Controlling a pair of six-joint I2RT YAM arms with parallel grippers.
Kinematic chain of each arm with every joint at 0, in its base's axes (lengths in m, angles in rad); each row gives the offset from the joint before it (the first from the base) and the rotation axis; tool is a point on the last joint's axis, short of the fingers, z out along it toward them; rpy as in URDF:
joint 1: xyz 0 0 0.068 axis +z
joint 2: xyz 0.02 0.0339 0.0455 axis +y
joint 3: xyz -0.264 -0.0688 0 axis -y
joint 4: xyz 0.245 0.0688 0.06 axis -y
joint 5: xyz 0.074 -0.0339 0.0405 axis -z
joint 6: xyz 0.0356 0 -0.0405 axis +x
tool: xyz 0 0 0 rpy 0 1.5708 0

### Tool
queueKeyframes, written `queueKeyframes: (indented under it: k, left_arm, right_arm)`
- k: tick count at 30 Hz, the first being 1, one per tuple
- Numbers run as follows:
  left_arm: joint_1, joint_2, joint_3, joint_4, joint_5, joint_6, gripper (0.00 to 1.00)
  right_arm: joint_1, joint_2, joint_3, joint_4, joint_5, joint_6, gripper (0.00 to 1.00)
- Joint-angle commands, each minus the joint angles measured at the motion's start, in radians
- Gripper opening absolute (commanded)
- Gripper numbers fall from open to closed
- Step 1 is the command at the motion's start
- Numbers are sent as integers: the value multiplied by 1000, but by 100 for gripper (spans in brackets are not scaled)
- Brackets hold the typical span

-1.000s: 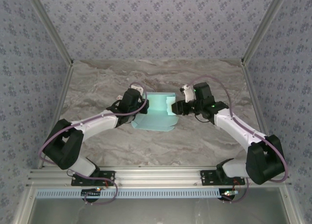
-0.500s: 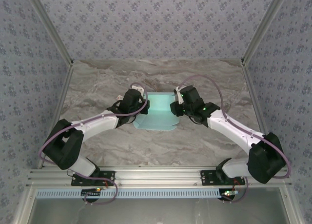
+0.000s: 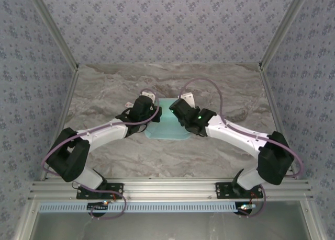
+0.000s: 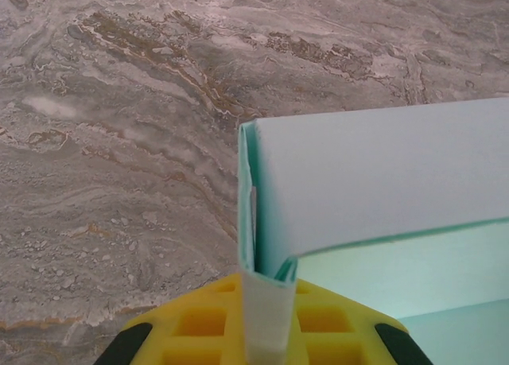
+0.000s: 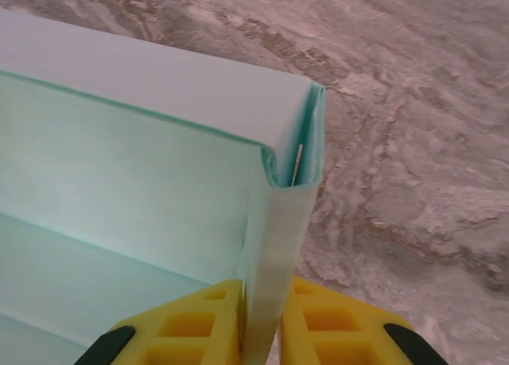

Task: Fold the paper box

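Note:
The paper box (image 3: 167, 128) is light blue thin cardboard, partly folded, lying mid-table between both arms. My left gripper (image 3: 155, 113) holds its left side and my right gripper (image 3: 175, 111) is closing on its right side. In the left wrist view the box (image 4: 382, 174) has its doubled-over side wall standing upright, and my left gripper (image 4: 266, 333) is shut on that wall between yellow fingers (image 4: 191, 325). In the right wrist view the box (image 5: 143, 182) shows its inner back wall and floor, and my right gripper (image 5: 264, 329) is closing on the folded right wall between yellow fingers (image 5: 338, 329).
The marble-patterned table (image 3: 104, 88) stretches around the box, with patterned walls on three sides. An aluminium rail (image 3: 167, 190) carries both arm bases at the near edge. A cable (image 3: 209, 86) loops above the right arm.
My right arm has swung left to the box's right side, and its jaws are closing on the right wall. The left arm has stayed still, holding the left wall.

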Motion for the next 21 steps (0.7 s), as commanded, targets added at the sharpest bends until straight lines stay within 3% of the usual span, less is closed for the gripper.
queueKeyframes:
  k: [1,16,21]
  left_arm:
    - [-23,-3,28,-1,26,1,3]
    - [-46,-21,-10,40,-4,-62,3]
    - [-45,-14,-10,48,-5,-68,2]
  right_arm:
    - [27,42,88,-114,197,59,18]
    - [57,167,217,-329,388,163,16]
    - [55,148,204,-269,334,133,17]
